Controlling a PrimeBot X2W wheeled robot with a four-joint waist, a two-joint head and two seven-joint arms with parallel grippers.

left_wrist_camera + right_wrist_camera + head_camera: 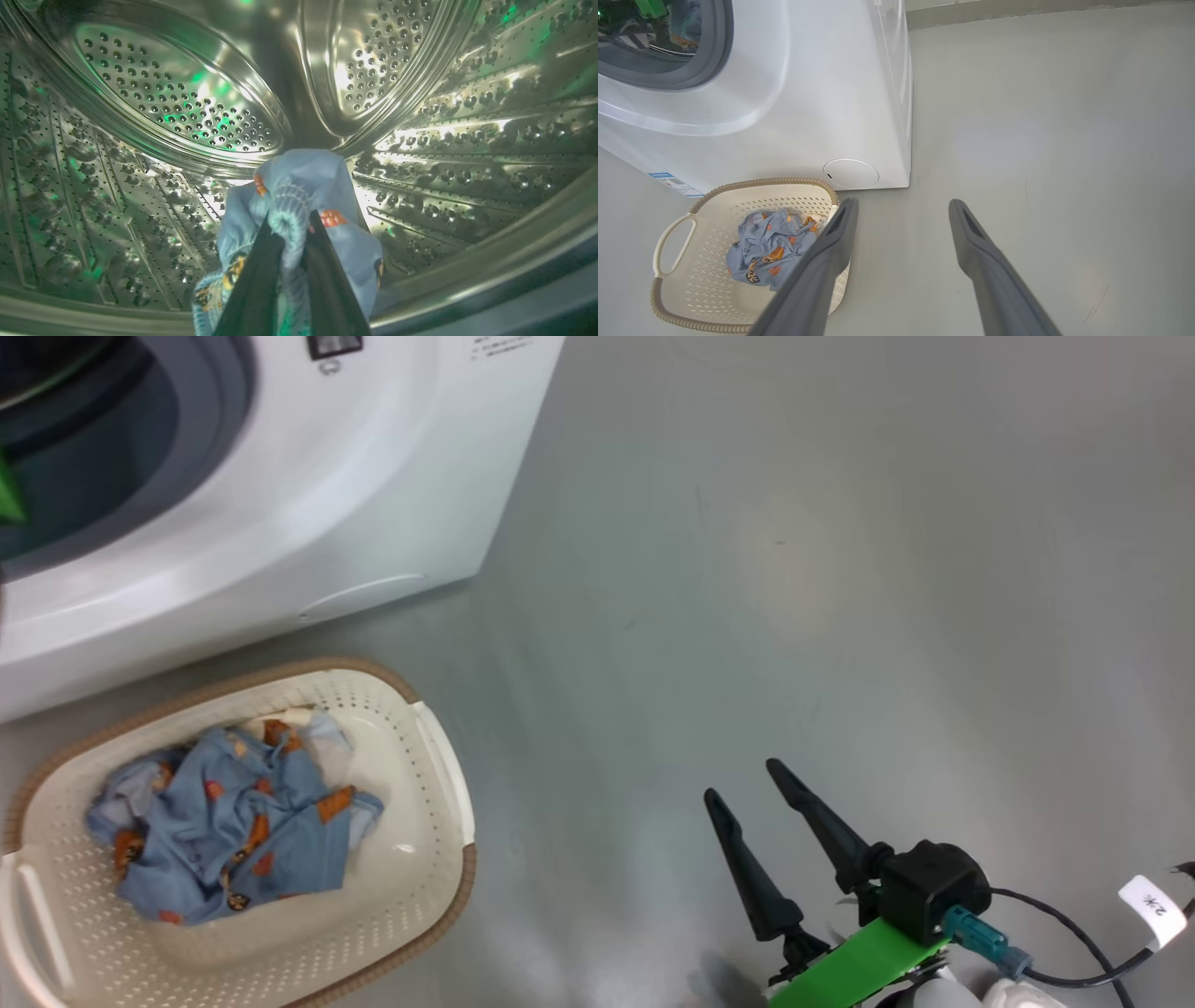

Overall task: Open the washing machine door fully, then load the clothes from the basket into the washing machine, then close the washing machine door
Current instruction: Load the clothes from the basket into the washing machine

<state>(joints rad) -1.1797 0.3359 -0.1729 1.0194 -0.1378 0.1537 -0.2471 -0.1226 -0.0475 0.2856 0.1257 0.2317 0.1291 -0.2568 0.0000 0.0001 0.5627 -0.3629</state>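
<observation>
My left gripper (292, 219) is inside the steel drum (187, 116) of the washing machine (280, 523), shut on a light blue garment (303, 177) that bunches between and around its fingers. More of the clothes (233, 821) lie in a bundle in the cream basket (439, 747) on the floor in front of the machine. My right gripper (742, 780) hangs open and empty over bare floor to the right of the basket. In the right wrist view the open gripper (903, 205) points past the basket (672, 242) and the clothes (770, 247). The washing machine door is out of view.
The grey gasket (719, 56) rings the uncovered drum opening. A round white filter cover (851, 173) sits low on the washer's front, close behind the basket. Grey floor (840, 569) stretches wide to the right of the machine. A cable with a white tag (1153, 907) trails from my right wrist.
</observation>
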